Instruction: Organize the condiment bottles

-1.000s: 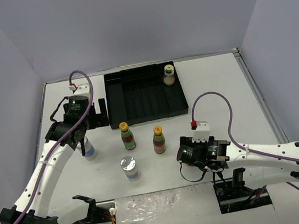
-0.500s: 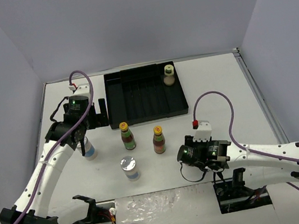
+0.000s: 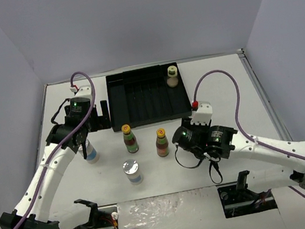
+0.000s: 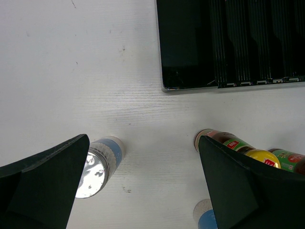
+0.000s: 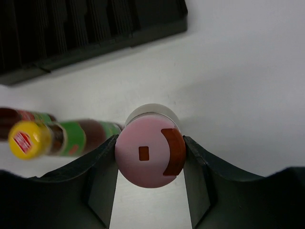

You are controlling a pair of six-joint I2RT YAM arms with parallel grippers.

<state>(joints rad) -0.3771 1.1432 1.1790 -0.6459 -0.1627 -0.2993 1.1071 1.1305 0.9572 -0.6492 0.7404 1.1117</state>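
My right gripper is shut on the pink-capped bottle, one finger on each side of its cap. It is off the table. In the top view this gripper is just right of a slim yellow-capped bottle; the pink-capped bottle is hidden there. A second slim bottle stands to its left. A silver-capped jar stands nearer. My left gripper is open and empty above the table, beside another silver-capped jar. The cream bottle stands in the tray's back right corner.
The large black ridged tray lies at the back middle, and its near edge shows in both wrist views. The slim bottles lie left of my right gripper. Grey walls close the table on three sides.
My right gripper has moved away from the near edge toward the slim bottles and the tray, with the pink-capped bottle in it. The left arm has not moved.
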